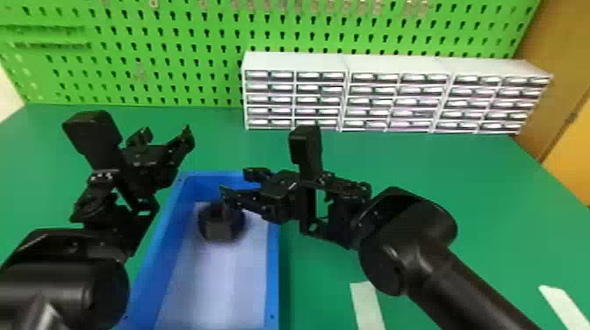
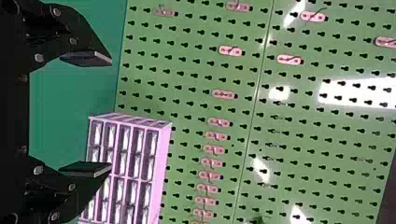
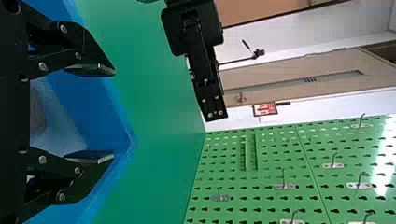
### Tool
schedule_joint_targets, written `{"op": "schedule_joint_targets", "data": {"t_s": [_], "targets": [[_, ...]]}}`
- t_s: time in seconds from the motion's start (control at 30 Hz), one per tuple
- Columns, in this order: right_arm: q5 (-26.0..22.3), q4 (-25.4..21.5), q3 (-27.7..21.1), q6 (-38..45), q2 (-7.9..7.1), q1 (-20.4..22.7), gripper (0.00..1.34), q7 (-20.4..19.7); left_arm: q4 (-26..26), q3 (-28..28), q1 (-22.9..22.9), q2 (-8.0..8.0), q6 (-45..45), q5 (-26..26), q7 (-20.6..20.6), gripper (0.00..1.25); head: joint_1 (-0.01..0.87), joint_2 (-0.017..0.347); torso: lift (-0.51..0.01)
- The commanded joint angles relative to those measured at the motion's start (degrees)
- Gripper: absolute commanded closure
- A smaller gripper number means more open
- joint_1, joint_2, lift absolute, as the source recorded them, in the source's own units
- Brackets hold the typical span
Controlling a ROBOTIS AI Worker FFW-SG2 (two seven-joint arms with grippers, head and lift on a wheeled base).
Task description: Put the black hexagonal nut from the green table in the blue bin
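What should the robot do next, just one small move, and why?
Probably lift the right gripper up and away from the blue bin. The black nut already appears to be inside the bin, and the gripper's fingers stand apart with nothing between them, so there seems to be nothing left to place.

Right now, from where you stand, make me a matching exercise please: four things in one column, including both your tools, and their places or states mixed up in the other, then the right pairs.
Things:
1. Black nut
2. Left tool
3. Drawer cabinets
4. Right tool

Places or states:
A. White, standing before the green pegboard
B. Open, at the right side of the blue bin
C. Inside the blue bin
D. Open, off to the robot's left

Right pairs: 1-C, 2-D, 3-A, 4-B.
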Motion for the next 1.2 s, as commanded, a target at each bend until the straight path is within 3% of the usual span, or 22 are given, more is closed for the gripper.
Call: {"op": "schedule_joint_targets", "data": {"t_s": [0.0, 0.53, 1.17], "targets": [[-0.07, 0.09, -0.13, 0.0, -0.03, 0.0, 0.53, 0.0, 0.0, 0.0, 0.0, 0.01, -0.02, 0.01, 0.0, 0.45, 0.691, 0.009, -0.097], [1.52, 0.09, -2.95, 0.0, 0.5, 1.05, 0.52, 0.0, 0.0, 0.0, 0.0, 0.01, -0.02, 0.19, 0.0, 0.45, 0.691, 0.009, -0.097], [11.54, -3.25, -24.66, 4.31, 4.54, 9.49, 0.52, 0.0, 0.0, 0.79, 0.53, 0.01, 0.06, 1.07, 0.0, 0.45, 0.691, 0.009, -0.097]]}}
